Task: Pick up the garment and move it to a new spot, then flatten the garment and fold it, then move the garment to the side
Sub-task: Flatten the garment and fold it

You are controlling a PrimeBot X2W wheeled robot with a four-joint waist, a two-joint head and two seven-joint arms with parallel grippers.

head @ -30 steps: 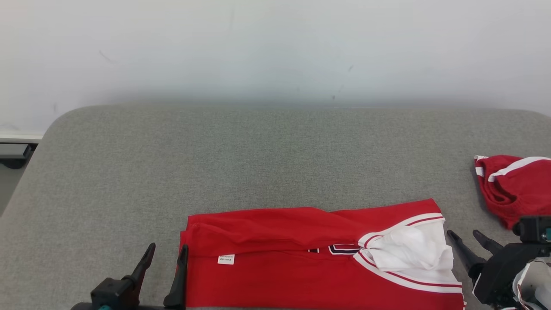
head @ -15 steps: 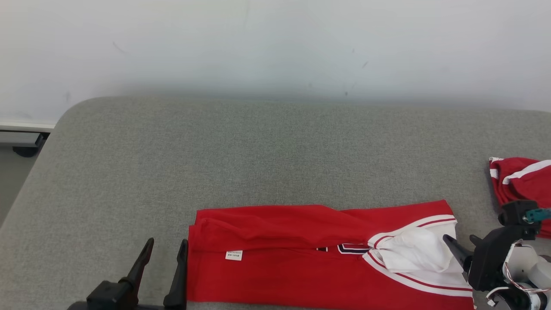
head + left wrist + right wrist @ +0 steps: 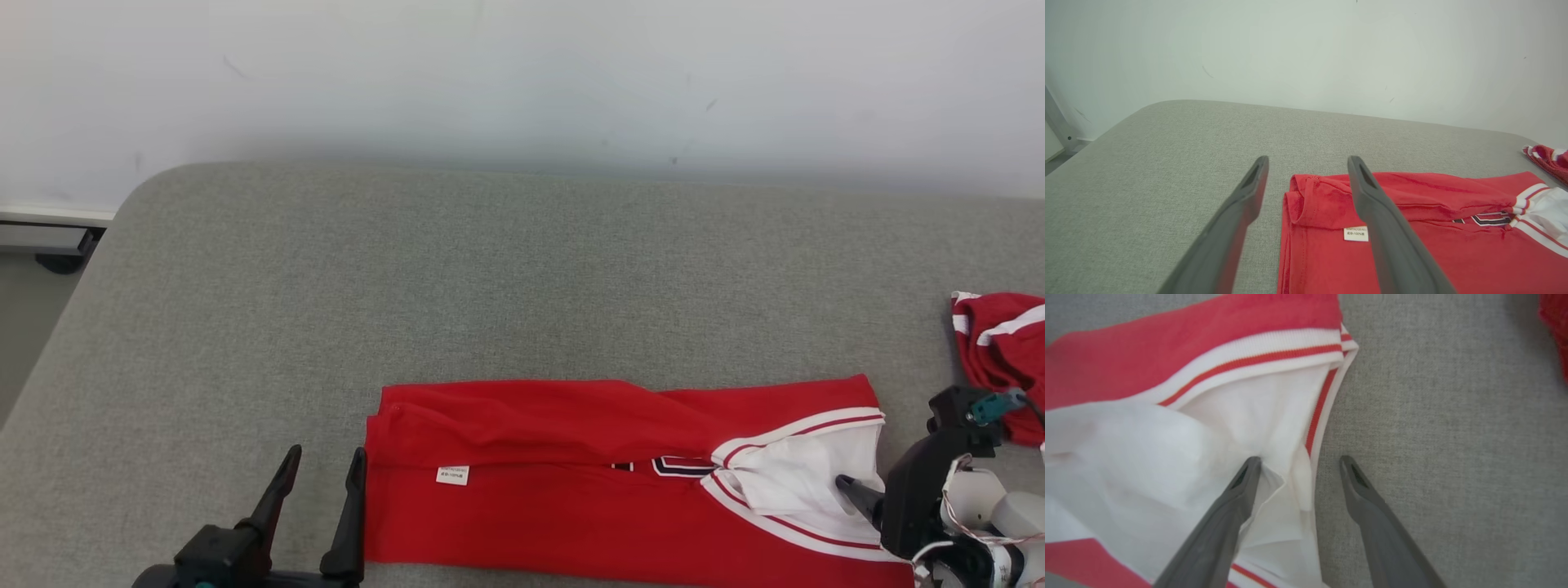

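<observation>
The garment [image 3: 571,498] is a red shirt with white, red-striped trim, lying folded into a long band near the front of the grey padded table [image 3: 522,269]. My left gripper [image 3: 326,451] is open at its left end. In the left wrist view one finger [image 3: 1372,204] overlaps the garment [image 3: 1433,253] and the other is over bare table. My right gripper [image 3: 1299,458] is open at the white collar end. Its left finger [image 3: 1237,490] lies on the white fabric [image 3: 1167,457], its right finger over the table, with the striped edge between them.
A second red and white garment [image 3: 1000,351] lies bunched at the table's right edge. The table's rounded left corner drops to the floor [image 3: 33,327]. A pale wall runs behind. Bare grey surface stretches behind and left of the shirt.
The head camera has shifted. My right gripper has moved left and tipped down, from beside the shirt's collar end to over its white fabric. The left gripper holds its place.
</observation>
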